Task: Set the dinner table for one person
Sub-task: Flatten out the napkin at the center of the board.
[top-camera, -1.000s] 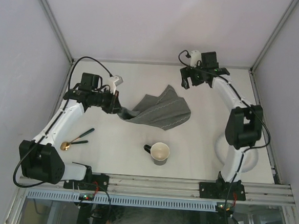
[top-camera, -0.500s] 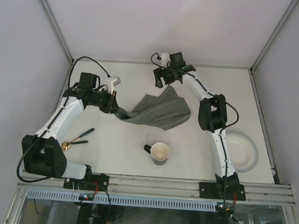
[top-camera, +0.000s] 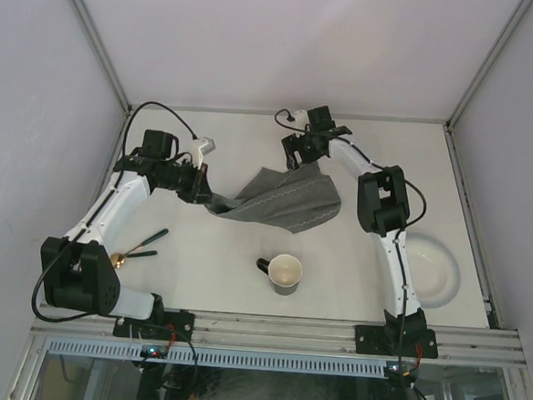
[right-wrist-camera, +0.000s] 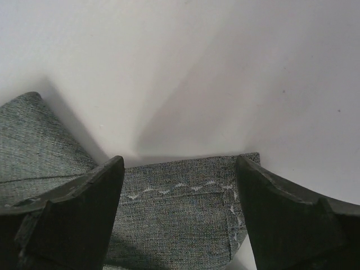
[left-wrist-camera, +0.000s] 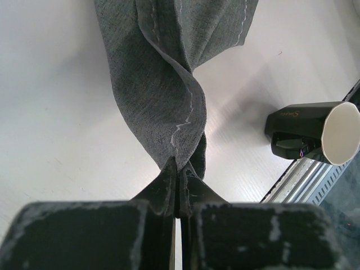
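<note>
A grey stitched cloth mat (top-camera: 285,199) lies crumpled on the off-white dinner table (top-camera: 216,270), its left corner lifted. My left gripper (top-camera: 210,199) is shut on that corner; in the left wrist view the fingertips (left-wrist-camera: 179,169) pinch the cloth (left-wrist-camera: 163,84), which hangs in folds beyond them. My right gripper (top-camera: 297,158) hovers over the mat's far corner. It is open, and in the right wrist view the stitched corner (right-wrist-camera: 185,208) lies between the two fingers (right-wrist-camera: 84,197), with the gripper (right-wrist-camera: 180,169) straddling it.
A dark mug with a pale inside (top-camera: 284,274) stands in front of the mat, also seen as the mug (left-wrist-camera: 318,132) on its side of the left wrist view. A gold spoon (top-camera: 121,258) and a dark utensil (top-camera: 151,238) lie at the left. A white plate (top-camera: 431,271) sits at the right.
My right arm has swung left from the back right down to the mat's far corner, uncovering the white plate. The left gripper still holds its corner in the same place.
</note>
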Robot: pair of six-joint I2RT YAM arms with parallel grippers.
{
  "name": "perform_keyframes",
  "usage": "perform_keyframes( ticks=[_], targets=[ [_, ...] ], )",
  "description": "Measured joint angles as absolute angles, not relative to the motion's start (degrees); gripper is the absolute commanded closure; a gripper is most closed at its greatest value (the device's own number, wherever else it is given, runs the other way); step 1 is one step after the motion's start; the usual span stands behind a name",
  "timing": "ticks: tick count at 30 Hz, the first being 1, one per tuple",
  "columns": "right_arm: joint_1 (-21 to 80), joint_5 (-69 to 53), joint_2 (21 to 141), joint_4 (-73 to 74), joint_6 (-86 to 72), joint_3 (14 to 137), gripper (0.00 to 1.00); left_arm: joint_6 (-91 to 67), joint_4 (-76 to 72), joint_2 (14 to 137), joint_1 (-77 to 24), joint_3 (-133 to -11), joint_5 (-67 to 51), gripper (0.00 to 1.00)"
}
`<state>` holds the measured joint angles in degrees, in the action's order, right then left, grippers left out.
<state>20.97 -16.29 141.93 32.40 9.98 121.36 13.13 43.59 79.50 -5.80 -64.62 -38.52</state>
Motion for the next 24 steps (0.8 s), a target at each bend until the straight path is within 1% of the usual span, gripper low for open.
perform_keyframes(
  ticks=[9,14,18,24],
  targets=[
    [20.71,-13.61,141.8,31.53,10.52,120.88,0.17,13.1,43.57,79.5,-5.8,-64.62,-39.44,1.0],
    [20.84,-9.87,140.64,30.98,11.18,120.79,0.15,13.1,43.59,79.68,-5.8,-64.62,-39.55,1.0],
    [20.99,-5.87,139.26,29.45,11.64,120.79,0.15,13.1,43.59,79.88,-5.8,-64.62,-39.72,1.0],
    [20.99,-3.73,138.58,28.97,11.6,120.79,0.16,13.1,43.62,79.88,-5.74,-64.62,-39.88,1.0]
  ],
)
